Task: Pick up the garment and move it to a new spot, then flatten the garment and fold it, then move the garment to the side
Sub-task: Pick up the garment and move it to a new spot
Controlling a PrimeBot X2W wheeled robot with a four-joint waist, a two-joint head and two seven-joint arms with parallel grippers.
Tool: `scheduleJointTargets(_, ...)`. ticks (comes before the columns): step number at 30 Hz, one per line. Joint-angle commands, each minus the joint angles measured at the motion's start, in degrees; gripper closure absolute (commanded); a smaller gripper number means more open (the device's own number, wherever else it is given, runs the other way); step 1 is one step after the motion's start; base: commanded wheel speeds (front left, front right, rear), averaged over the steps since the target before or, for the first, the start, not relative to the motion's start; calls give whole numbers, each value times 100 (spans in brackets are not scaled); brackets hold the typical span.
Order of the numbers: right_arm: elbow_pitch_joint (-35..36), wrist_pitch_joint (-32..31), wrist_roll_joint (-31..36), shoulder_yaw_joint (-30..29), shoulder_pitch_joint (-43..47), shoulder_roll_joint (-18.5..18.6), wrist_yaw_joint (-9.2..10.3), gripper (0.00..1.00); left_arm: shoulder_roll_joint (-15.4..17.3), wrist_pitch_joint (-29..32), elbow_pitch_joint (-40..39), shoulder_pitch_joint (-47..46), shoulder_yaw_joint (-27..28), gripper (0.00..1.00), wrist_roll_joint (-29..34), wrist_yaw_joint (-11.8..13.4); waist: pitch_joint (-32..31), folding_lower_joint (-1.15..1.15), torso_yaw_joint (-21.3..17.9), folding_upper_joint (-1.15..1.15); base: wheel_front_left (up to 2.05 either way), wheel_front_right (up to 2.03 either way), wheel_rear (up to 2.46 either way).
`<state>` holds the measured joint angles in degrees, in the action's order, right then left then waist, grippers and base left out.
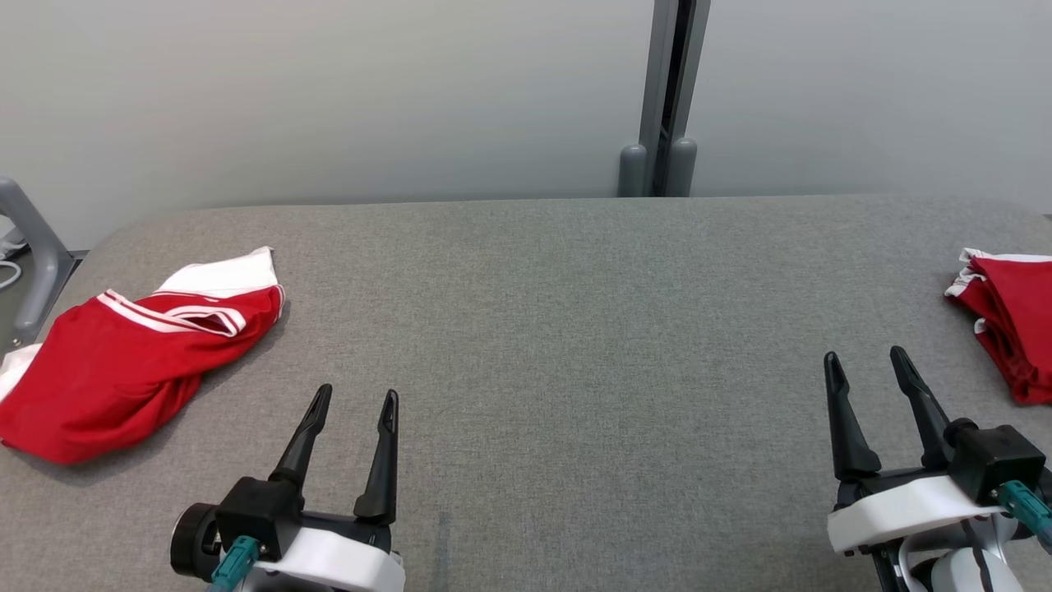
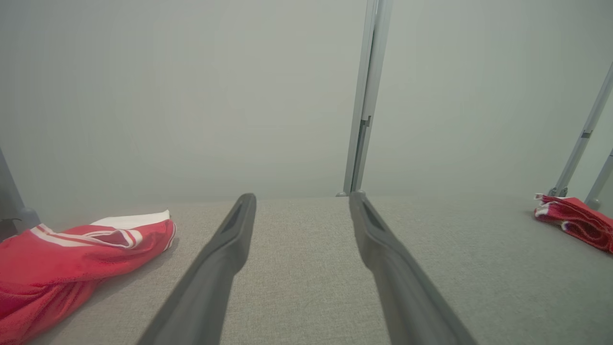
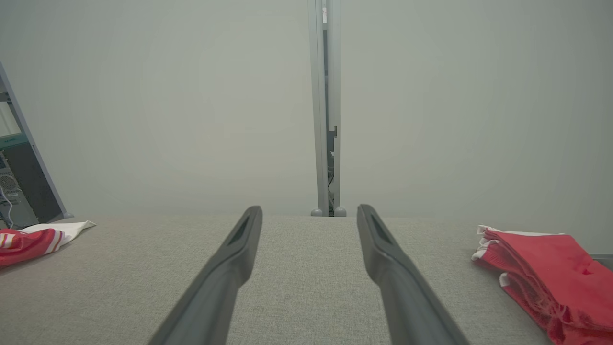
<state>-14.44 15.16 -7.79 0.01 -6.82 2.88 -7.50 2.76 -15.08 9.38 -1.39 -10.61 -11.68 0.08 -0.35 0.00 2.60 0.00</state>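
Observation:
The garment [image 1: 123,362] lies crumpled at the left end of the grey table [image 1: 575,288], red with white sleeves and red-white striped trim. The left wrist view has it at the lower left [image 2: 57,258]; in the right wrist view a bit of the garment [image 3: 28,237] lies at the far left. My left gripper [image 1: 357,393] is open and empty, a short way right of the garment and clear of it. Its open fingers [image 2: 225,249] point along the bare cloth top. My right gripper [image 1: 865,355] is also open and empty, near the table's right end.
A second red and white cloth bundle [image 1: 1015,316] lies folded at the table's right edge, just right of my right gripper; the right wrist view shows this bundle [image 3: 541,268] too. Behind the table stands a pale wall with a grey post [image 1: 666,99]. A grey frame leg [image 1: 33,255] stands at far left.

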Motion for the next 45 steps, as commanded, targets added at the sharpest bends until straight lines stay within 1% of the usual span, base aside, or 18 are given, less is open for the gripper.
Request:
scheduleJointTargets(1,-5,6,-15,-24,-2,10,2,0,26,2,-7,-20,-8,0,16,33,1,0,7,0,0,0,0)
scheduleJointTargets(9,13,6,-11,-27,36,10,2,0,26,2,21,-31,-14,0,30,-6,13,0,55,0,0,0,0)
scheduleJointTargets(14,49,6,-61,16,68,8,2,0,28,2,25,-86,-41,0,32,-27,40,0,243,0,0,0,0)
scheduleJointTargets(20,47,6,-138,170,95,12,2,0,27,2,31,-63,-17,0,75,-33,60,0,648,0,0,0,0)
scheduleJointTargets(24,51,6,-206,241,132,13,2,0,27,2,49,-29,33,0,144,-72,25,0,1014,0,0,0,0)
scheduleJointTargets(37,-32,6,-415,612,185,14,2,0,25,2,-4,107,410,0,282,-193,-197,0,2100,0,0,0,0)
scheduleJointTargets(42,-50,6,-488,693,186,15,2,0,25,2,15,162,499,0,325,-251,-273,0,2404,0,0,0,0)
scheduleJointTargets(45,-64,6,-501,786,122,16,2,0,25,2,-29,199,567,0,328,-226,-236,0,2474,0,0,0,0)
